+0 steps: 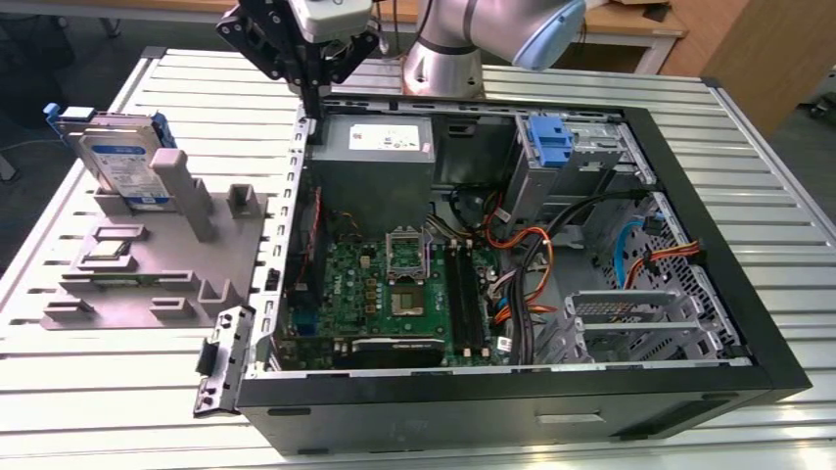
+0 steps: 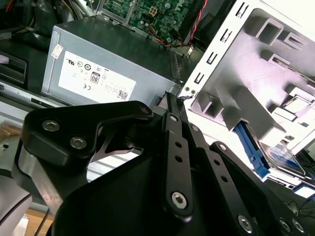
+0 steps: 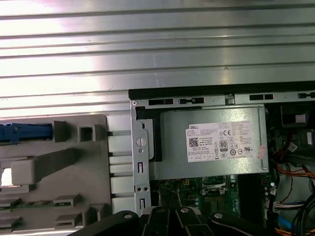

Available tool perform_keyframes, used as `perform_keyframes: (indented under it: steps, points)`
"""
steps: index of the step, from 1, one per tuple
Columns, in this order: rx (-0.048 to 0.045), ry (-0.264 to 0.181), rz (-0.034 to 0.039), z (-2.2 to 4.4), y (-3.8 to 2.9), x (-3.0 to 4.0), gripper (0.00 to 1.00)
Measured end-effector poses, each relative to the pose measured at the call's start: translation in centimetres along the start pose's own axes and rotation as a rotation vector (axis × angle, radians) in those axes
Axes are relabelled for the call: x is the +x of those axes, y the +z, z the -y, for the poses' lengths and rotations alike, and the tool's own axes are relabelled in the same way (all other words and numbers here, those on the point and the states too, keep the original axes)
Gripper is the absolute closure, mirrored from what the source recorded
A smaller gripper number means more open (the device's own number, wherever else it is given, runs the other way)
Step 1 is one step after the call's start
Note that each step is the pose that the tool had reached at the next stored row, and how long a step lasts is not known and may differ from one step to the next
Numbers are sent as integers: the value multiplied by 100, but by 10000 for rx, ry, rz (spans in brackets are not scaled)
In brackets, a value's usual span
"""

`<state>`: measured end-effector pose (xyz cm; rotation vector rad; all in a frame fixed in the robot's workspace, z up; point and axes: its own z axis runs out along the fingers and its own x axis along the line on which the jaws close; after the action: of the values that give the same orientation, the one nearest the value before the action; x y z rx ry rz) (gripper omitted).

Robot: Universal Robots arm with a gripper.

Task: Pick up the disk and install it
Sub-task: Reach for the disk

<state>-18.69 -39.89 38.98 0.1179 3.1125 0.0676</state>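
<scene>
The disk (image 1: 120, 164) leans upright in a slot of the grey fixture (image 1: 144, 284) on the exterior view's left, a silver drive with a white-and-blue label and blue side rails. The second wrist view shows the disk (image 2: 281, 158) past the case wall, and its blue rail (image 3: 24, 132) shows in the first wrist view. My gripper (image 1: 313, 110) hangs over the back left corner of the open computer case (image 1: 523, 392), beside the grey power supply (image 1: 372, 147). Its fingers (image 2: 173, 105) meet at the tips, shut on nothing. It is well apart from the disk.
Inside the case lie the green motherboard (image 1: 392, 294), cable bundles (image 1: 523, 264), a blue latch piece (image 1: 551, 142) on the upper bay and a metal drive cage (image 1: 640, 323). The ribbed metal table (image 1: 758, 176) surrounds everything. A loose black bracket (image 1: 219, 357) lies at the case's front left.
</scene>
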Motion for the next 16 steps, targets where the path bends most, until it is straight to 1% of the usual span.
perform_keyframes:
  steps: [3, 16]
  points:
    - [0, 2, 0, 1, 0, 12, 90]
    - [0, 0, -1, 11, -1, 141, 90]
